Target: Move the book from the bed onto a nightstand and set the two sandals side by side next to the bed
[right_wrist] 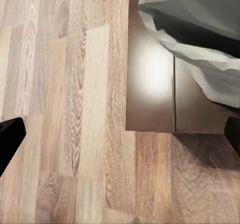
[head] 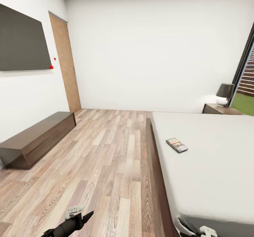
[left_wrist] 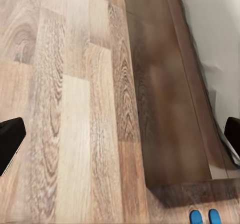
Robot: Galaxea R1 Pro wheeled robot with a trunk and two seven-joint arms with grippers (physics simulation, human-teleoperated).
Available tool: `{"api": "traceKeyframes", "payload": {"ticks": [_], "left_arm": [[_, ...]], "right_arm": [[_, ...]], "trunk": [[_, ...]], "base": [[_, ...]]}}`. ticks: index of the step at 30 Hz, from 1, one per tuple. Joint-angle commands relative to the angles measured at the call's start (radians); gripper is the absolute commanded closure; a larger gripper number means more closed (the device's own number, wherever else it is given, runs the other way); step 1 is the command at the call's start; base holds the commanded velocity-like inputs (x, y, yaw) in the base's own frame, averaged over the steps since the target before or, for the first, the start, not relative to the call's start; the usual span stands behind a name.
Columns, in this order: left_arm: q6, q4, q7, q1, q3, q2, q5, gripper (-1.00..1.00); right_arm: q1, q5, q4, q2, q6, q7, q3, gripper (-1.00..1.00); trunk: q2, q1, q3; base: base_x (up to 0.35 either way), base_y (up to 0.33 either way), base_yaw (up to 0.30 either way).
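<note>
Book (head: 177, 145) lies on bed (head: 211, 166) w/ nightstand (head: 220, 109) beyond; two sandals (left_wrist: 205, 217) by bed corner; both claws wide open, holding nothing

Matt wood-plank floor (head: 106, 152); the bed (head: 211, 152) has a smooth pale cloth mattress and a glossy dark wood frame (right_wrist: 150, 84).

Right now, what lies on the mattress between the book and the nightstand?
Nothing: in the head view the pale mattress runs bare from the book up to the nightstand with its lamp.
</note>
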Motion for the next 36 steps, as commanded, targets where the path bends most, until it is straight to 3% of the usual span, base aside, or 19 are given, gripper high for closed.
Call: {"api": "traceKeyframes", "payload": {"ticks": [1, 28, 31, 36], "left_arm": [[-0.001, 0.001, -0.005, -0.001, 0.008, -0.001, -0.008, -1.0], [-0.004, 0.005, -0.004, -0.001, 0.008, -0.001, -0.008, -1.0], [-0.028, 0.039, -0.002, -0.001, 0.007, -0.001, -0.01, -1.0], [-0.144, 0.091, 0.0, -0.001, 0.006, -0.006, -0.01, -1.0]], "right_arm": [[-0.001, -0.006, 0.004, 0.0, -0.006, 0.005, 0.008, -1.0], [-0.001, -0.005, 0.004, 0.004, -0.006, 0.005, 0.008, -1.0], [-0.001, 0.0, 0.004, 0.008, -0.006, 0.004, 0.009, -1.0], [-0.001, 0.004, 0.004, 0.011, -0.006, 0.004, 0.011, -1.0]], "trunk": [[-0.001, 0.0, -0.001], [-0.001, 0.0, -0.001], [-0.001, 0.0, -0.001], [-0.001, 0.0, -0.001]], "base": [[0.0, 0.0, 0.292], [0.0, 0.0, 0.293], [0.0, 0.0, 0.294], [0.0, 0.0, 0.294]]}}
